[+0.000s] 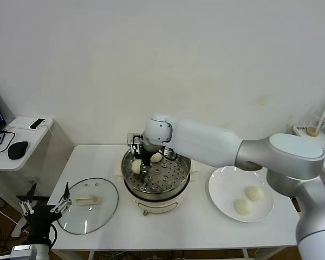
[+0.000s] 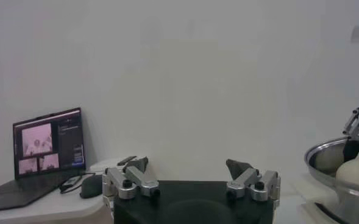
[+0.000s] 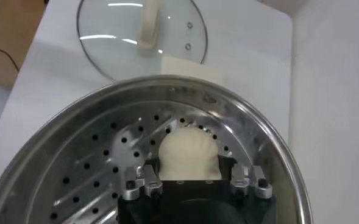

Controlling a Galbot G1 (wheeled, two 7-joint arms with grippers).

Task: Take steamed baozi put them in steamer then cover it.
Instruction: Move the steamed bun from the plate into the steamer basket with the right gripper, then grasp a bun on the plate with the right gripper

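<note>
Right gripper (image 3: 191,182) inside steamer (image 1: 156,190), fingers straddling baozi (image 3: 188,153), grip undeterminable; being released fully before lifting straight. Left gripper (image 2: 191,182) parked, spread.

Off-white baozi (image 3: 188,152); shiny perforated steel steamer (image 1: 181,187); white plate (image 1: 222,196).

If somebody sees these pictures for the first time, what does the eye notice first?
The big white right arm reaches over the steamer at the table's middle, its right gripper around a baozi on the perforated tray. The glass cover lies left of the steamer; two more buns wait on the plate at right.
</note>
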